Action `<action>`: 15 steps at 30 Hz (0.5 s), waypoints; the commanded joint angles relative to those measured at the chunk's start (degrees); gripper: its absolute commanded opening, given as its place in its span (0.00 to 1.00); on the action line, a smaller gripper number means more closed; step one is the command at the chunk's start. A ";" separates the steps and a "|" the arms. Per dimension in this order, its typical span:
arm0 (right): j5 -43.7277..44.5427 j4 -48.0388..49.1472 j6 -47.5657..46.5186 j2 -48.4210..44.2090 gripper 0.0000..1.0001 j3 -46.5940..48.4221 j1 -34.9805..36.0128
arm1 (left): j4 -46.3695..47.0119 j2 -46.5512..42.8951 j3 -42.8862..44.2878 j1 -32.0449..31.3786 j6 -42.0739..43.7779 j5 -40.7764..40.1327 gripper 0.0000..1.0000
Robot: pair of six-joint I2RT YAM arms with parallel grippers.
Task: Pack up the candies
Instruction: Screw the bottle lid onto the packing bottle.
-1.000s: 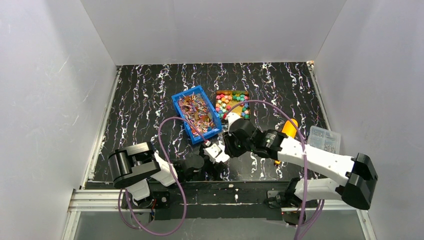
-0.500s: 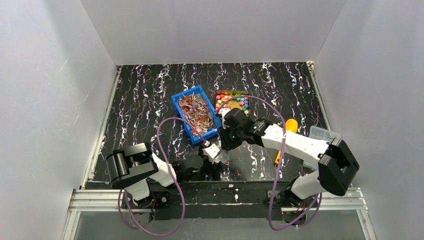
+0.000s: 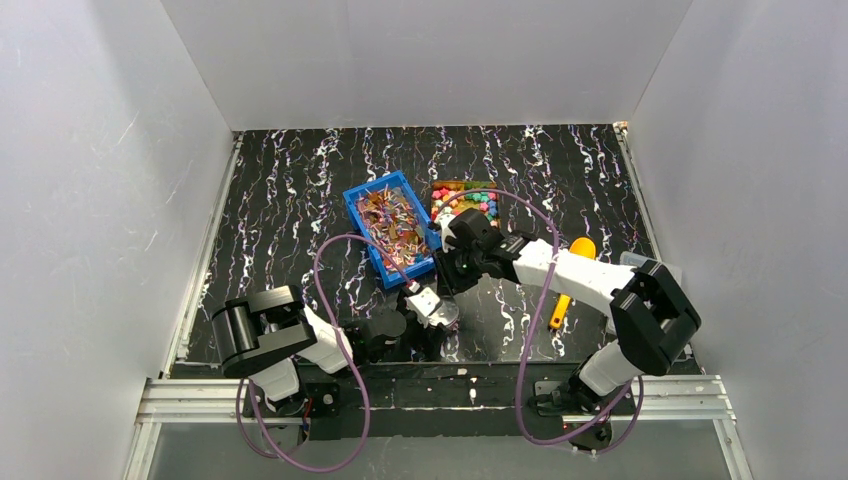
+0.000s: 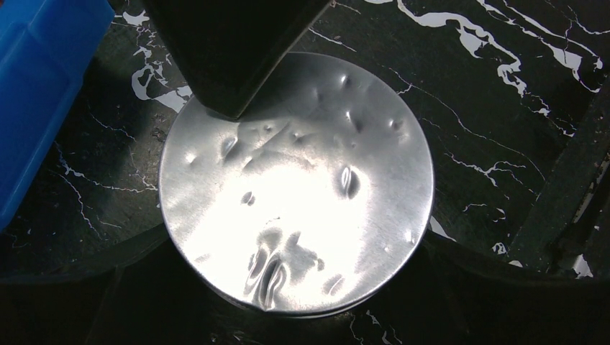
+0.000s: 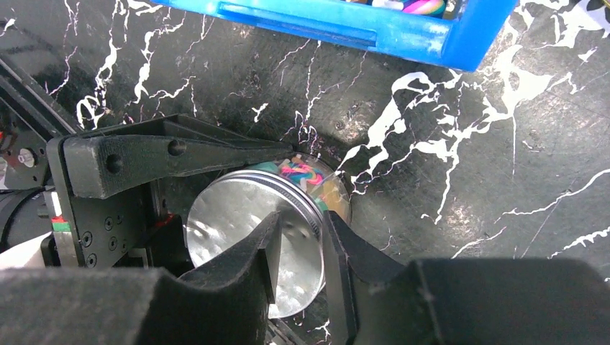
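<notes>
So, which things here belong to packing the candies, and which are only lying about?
In the job: candies; jar, in the left gripper; metal lid, lying on top of the jar.
Lying untouched: blue bin; orange tool; clear box.

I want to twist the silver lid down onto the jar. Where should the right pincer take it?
Grip the lid by its side band, on opposite sides across the disc, coming from straight above. Its flat face points up, and the left pincer flanks the jar on two sides, so the two free sides are probably best.
</notes>
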 commanded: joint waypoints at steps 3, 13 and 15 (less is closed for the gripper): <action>-3.96 3.30 -1.26 0.28 0.35 0.32 -0.34 | -5.54 0.80 -1.30 0.32 -0.89 0.23 0.59; -7.08 3.29 -1.78 -0.95 0.29 -4.14 -0.35 | -5.50 1.46 -0.86 0.31 -0.90 -0.06 0.59; -7.52 2.91 -1.79 -1.67 0.27 -5.01 -0.35 | -5.52 1.43 -0.90 0.39 -1.02 -0.76 0.59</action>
